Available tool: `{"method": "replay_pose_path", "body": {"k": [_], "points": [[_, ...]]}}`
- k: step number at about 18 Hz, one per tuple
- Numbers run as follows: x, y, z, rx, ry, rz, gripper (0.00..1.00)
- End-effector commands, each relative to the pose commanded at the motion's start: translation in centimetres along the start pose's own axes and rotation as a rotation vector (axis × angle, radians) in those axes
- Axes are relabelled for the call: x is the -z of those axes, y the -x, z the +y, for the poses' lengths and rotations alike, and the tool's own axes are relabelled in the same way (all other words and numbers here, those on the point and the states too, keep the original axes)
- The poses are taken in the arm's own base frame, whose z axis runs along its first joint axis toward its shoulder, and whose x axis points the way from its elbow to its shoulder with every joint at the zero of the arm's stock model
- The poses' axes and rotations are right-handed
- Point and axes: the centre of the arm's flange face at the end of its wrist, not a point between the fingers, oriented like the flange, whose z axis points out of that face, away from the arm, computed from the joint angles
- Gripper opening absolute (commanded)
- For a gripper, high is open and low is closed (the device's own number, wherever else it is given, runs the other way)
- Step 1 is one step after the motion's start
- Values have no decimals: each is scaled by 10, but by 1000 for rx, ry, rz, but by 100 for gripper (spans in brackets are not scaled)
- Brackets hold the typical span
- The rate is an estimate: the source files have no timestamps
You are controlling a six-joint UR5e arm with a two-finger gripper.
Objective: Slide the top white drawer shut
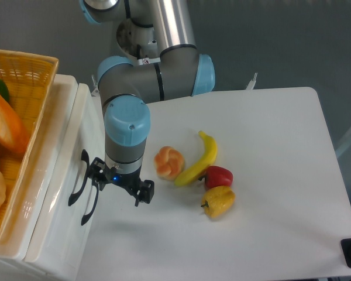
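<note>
Nearly shut, the drawer [61,193] sat at the left edge of the view, its glossy white front panel only a narrow step proud of the cabinet [67,99] frame. Two black curved handles [77,181] showed on the white fronts, one close above the other; which belonged to the top drawer could not be told with certainty.

Handling, as a judgement: rigid moulded plastic, light for its bulk, running on a slide, so a flat push on the front should move it with little force. The glossy panel looked slippery, so a push near the handle, square to the front, would be less likely to skid or rack the drawer sideways. No grasp appeared needed; the handle was the only place to take hold.

The gripper [118,188] hung just beside the front, its left finger [96,174] at or against the handle; contact could not be confirmed. Its fingers stood spread apart, holding nothing.

On top of the cabinet sat a yellow basket [23,70] with produce. On the table [269,140], well clear of the drawer, lay a bun [169,162], a banana [200,159], a red pepper [219,175] and a yellow pepper [219,201], clustered together.
</note>
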Motion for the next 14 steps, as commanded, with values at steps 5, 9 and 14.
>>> {"method": "replay_pose_path", "body": {"k": [5,9,14], "points": [[21,51,24,-24,-20,-21,100],[41,102,51,-32,-33,-53,100],[67,142,82,-199,17,-141,100]]}}
